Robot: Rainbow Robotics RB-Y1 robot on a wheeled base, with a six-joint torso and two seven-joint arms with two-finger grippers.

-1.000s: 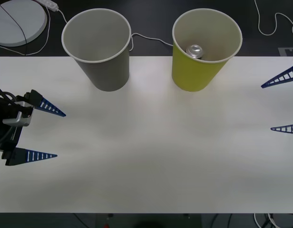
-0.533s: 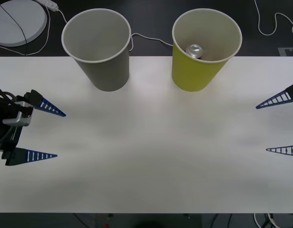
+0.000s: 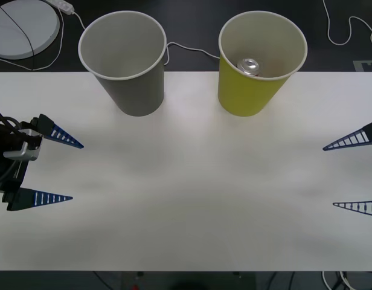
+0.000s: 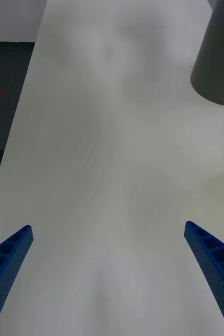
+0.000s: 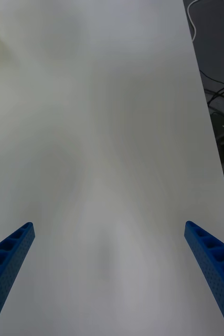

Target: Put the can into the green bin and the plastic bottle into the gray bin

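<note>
White tabletop [image 3: 192, 199] fills the front view, with dark floor and loose cables beyond its far edge. At the table's left side the left gripper [image 3: 74, 171] hangs well above the surface, its two blue ribbed fingers [image 3: 59, 138] spread wide and pointing toward the middle of the table, nothing between them; its own wrist camera shows the same wide gap [image 5: 112, 283] over bare white surface. At the opposite edge the right gripper [image 3: 328, 176] reaches in from the right, fingers [image 3: 355, 138] likewise spread apart and holding nothing, and the right wrist view [image 4: 107, 278] confirms the open span over the table. Both grippers sit well apart from the cups. Toward the far edge stand the two bins, upright and side by side with a gap between them: the gray bin [image 3: 130, 84] on the left, its pale inside showing no contents, and the green bin [image 3: 252, 90] on the right. Inside the green bin lies the can [image 3: 247, 66], its silvery top end facing up near the back wall.
</note>
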